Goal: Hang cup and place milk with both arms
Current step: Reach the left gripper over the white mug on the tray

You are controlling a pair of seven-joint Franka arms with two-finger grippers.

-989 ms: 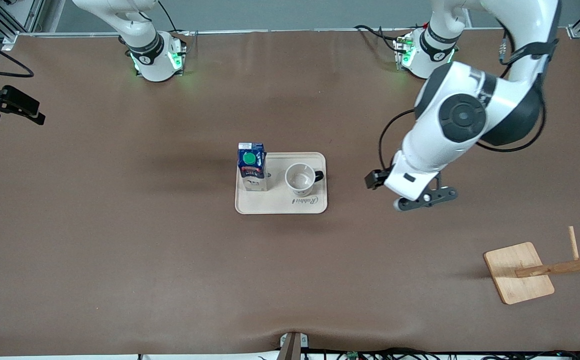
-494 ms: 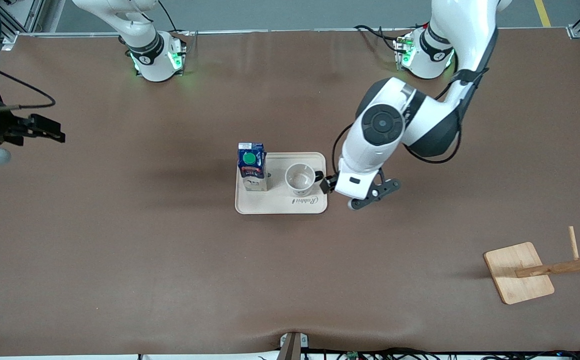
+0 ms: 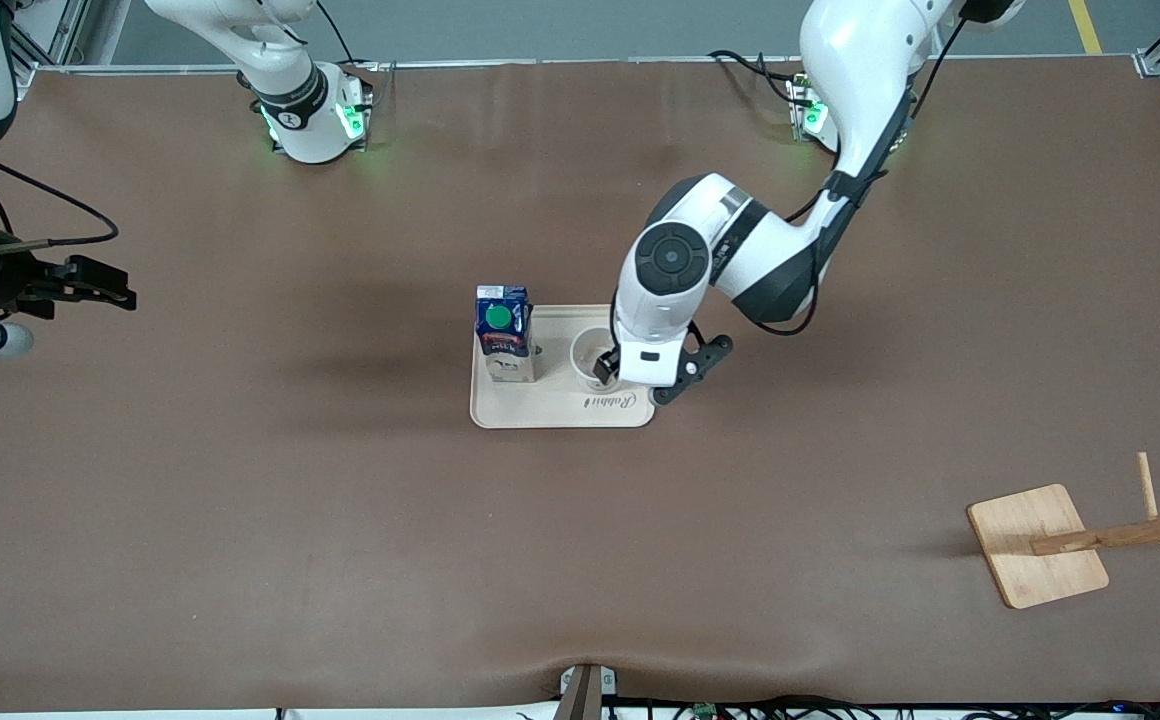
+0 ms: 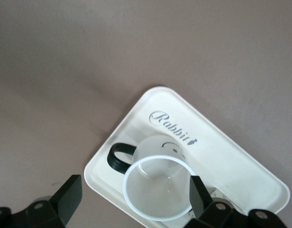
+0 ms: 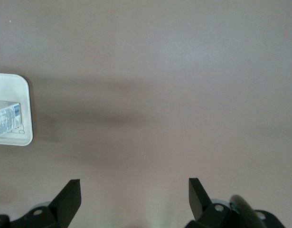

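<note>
The white cup [image 3: 588, 352] with a black handle stands upright on a cream tray [image 3: 565, 410], beside the milk carton [image 3: 503, 335], which has a blue top and a green cap. My left gripper [image 3: 612, 372] is open above the cup. In the left wrist view the cup [image 4: 157, 190] sits between the fingers [image 4: 70, 194] of my left gripper [image 4: 134, 197], nearer to one of them, with its handle [image 4: 118, 156] over the tray [image 4: 231, 152]. My right gripper [image 3: 10, 290] is open over bare table at the right arm's end. In the right wrist view it [image 5: 134, 197] is empty, with the milk [image 5: 5, 121] on the tray at the left edge.
A wooden rack [image 3: 1040, 545] with a flat base and a post with pegs [image 3: 1140, 530] stands at the left arm's end of the table, nearer to the front camera than the tray. The brown table mat [image 3: 340, 520] surrounds the tray.
My left arm has swung from the left arm's end of the table to over the cup. My right gripper has come further into view toward the tray.
</note>
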